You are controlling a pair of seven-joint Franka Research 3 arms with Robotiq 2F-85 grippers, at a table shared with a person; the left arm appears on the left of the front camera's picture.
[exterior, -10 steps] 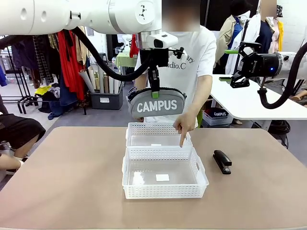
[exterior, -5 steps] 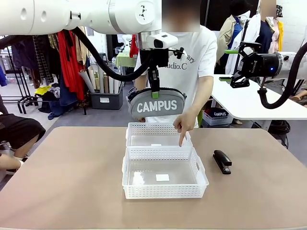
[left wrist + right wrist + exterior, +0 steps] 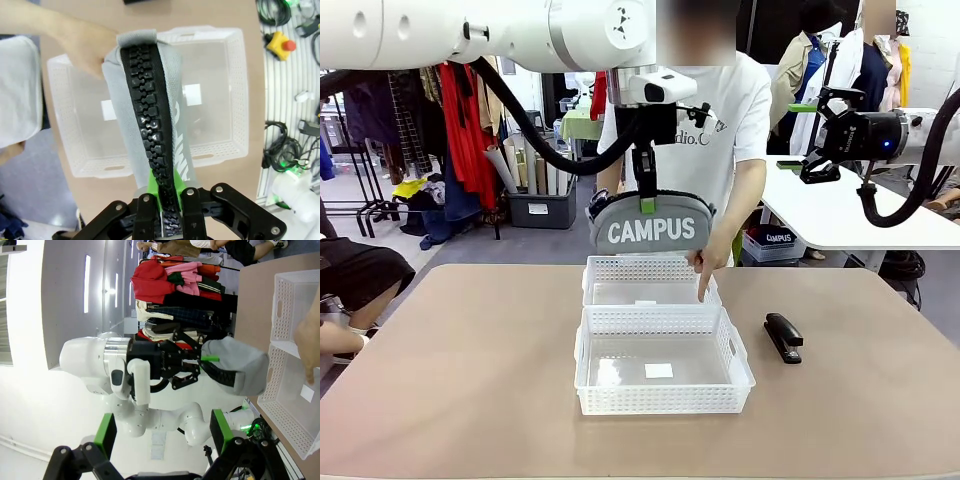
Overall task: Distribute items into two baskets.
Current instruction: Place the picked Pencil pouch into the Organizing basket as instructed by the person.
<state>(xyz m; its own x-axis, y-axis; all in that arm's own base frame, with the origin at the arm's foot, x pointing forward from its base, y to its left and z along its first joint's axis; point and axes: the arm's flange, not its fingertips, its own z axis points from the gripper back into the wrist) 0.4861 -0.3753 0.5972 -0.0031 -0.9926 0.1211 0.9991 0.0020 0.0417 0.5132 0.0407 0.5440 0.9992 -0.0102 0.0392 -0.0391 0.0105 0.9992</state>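
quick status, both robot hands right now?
Left hand: closed on the grey CAMPUS pouch, held in the air.
Right hand: open, holding nothing.

A clothes rack with red garments stands left, a white side table right.

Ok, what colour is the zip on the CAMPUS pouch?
Black; the zip runs along the grey pouch, clearest in the left wrist view.

Front cam's looking across the table, left wrist's peering down close, right wrist's facing left, all sharing the baskets.
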